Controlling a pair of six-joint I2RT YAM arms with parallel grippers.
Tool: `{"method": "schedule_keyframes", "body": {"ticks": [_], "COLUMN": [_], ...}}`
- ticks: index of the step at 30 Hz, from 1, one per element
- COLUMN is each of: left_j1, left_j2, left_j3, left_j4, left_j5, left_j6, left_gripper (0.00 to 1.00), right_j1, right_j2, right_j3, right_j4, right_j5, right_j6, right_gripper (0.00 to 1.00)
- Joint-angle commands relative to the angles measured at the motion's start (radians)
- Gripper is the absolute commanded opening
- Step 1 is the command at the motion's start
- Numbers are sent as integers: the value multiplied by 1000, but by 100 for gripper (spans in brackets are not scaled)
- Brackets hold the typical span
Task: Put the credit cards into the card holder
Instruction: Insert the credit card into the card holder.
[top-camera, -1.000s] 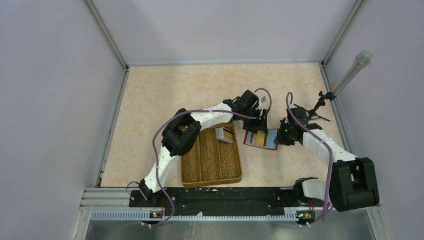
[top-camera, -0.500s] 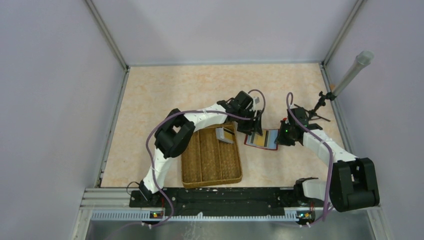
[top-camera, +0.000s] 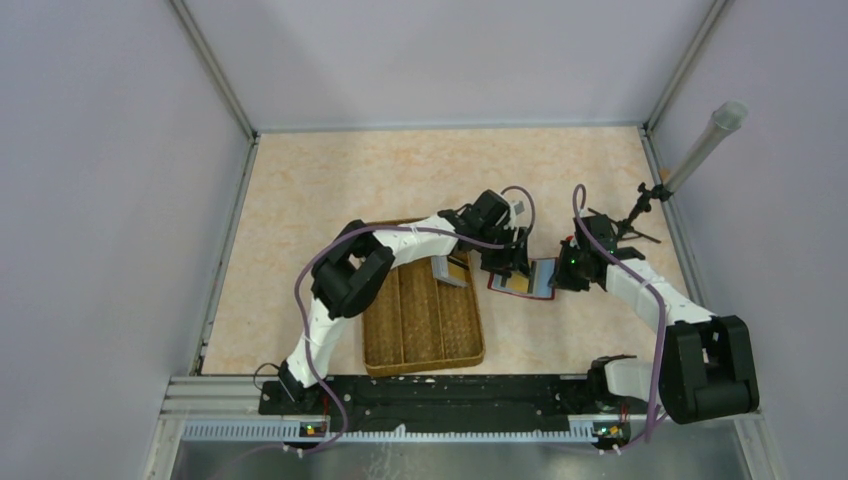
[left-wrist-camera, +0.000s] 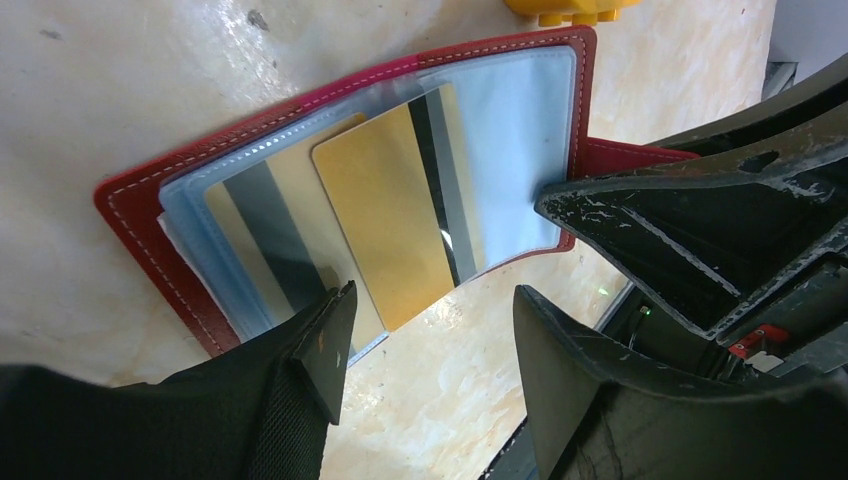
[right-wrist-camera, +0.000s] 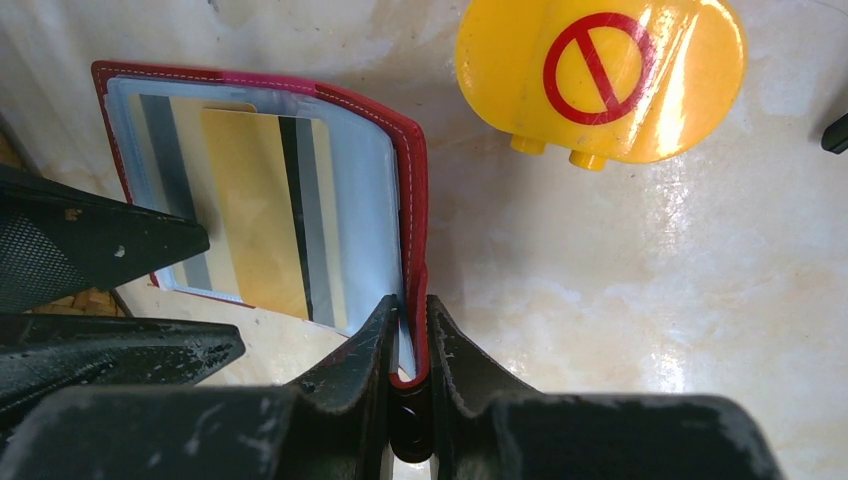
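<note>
The card holder (top-camera: 524, 280) lies open on the table, dark red with pale blue sleeves. It also shows in the left wrist view (left-wrist-camera: 150, 195) and the right wrist view (right-wrist-camera: 412, 180). A gold card (left-wrist-camera: 385, 225) sticks partly out of a sleeve, over grey and gold striped cards; it also shows in the right wrist view (right-wrist-camera: 250, 205). My left gripper (left-wrist-camera: 430, 295) is open and empty, just off the card's protruding end (top-camera: 508, 260). My right gripper (right-wrist-camera: 408, 305) is shut on the holder's right edge (top-camera: 560, 270). More cards (top-camera: 450, 268) lie in the tray's far right corner.
A brown woven divided tray (top-camera: 420, 325) sits left of the holder, under my left arm. A round yellow object with a red sign (right-wrist-camera: 600, 70) lies just beyond the holder. A small black stand with a grey tube (top-camera: 640, 215) is at the right wall.
My left gripper has shifted a little nearer over the holder's left side, and its elbow has swung. My right arm and the holder have stayed put.
</note>
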Motion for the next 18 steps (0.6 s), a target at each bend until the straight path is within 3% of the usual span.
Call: {"method": "schedule_keyframes", "body": {"ticks": [1,9,18], "left_j1": [-11,-20,-21], "left_j2": [-14,14,26], "left_j3": [12,0,-74], "left_j4": [0,56,246], "left_j5": [-25,-3,30], "left_j6": [4,2,-49], "left_gripper": [65,66,66], "right_j1": [-2,-2,-2], "right_j2": [-21,-30,-50], "right_j3": [-2,-9,-25], "right_j4": [35,45,48], "right_j5": [-13,-31,-49], "right_j6": [-11,-7,11], "right_gripper": [0,0,25]}}
